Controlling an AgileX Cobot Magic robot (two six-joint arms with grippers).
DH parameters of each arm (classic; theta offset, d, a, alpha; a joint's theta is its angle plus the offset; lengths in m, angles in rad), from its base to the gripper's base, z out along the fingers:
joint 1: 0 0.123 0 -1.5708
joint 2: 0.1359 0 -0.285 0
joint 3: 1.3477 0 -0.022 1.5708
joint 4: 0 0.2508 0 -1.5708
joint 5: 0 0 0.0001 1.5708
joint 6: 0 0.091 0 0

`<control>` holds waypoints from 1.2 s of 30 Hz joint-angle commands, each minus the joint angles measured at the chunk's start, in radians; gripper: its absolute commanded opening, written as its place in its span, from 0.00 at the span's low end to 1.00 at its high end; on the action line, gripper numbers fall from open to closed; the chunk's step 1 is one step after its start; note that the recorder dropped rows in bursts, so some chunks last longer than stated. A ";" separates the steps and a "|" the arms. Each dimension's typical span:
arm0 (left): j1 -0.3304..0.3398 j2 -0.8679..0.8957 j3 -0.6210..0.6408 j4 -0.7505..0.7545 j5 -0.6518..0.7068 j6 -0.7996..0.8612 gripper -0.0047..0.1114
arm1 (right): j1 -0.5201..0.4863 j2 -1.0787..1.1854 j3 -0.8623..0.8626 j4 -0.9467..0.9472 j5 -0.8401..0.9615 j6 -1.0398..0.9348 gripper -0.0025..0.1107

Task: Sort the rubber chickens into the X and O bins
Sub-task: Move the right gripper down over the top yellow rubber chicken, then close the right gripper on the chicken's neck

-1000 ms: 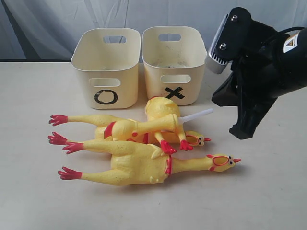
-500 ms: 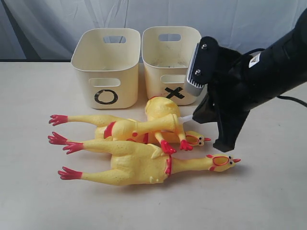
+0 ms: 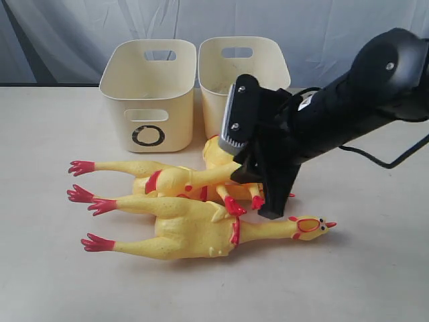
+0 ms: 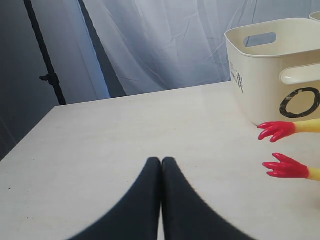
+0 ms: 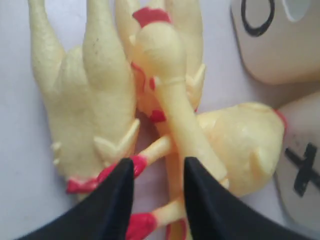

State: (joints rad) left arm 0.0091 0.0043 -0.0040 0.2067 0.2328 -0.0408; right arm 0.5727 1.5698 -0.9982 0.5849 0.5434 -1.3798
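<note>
Just in front of the O bin (image 3: 149, 94) and X bin (image 3: 244, 41), three rubber chickens (image 3: 194, 225) in a tangled heap on the table (image 3: 53, 275). Low over the heap, the right gripper (image 5: 157, 167), fingers (image 5: 117, 200) apart, not closed on anything. Near the chickens' red feet, the left gripper (image 4: 161, 161), fingers (image 4: 145, 200) pressed together, empty.

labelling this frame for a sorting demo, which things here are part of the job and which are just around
Job: three rubber chickens, O bin, X bin, right gripper open above the chickens.
Just around: white curtain, black stand, left gripper shut on nothing.
</note>
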 commanded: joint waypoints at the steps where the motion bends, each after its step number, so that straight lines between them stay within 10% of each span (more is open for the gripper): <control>1: -0.002 -0.004 0.004 -0.003 -0.002 -0.002 0.04 | 0.072 0.033 -0.004 0.012 -0.233 -0.013 0.49; 36: -0.002 -0.004 0.004 -0.003 -0.002 -0.002 0.04 | 0.127 0.268 -0.105 -0.241 -0.237 -0.013 0.51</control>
State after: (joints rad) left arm 0.0091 0.0043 -0.0040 0.2067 0.2328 -0.0408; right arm 0.6995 1.8307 -1.0981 0.3550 0.3240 -1.3920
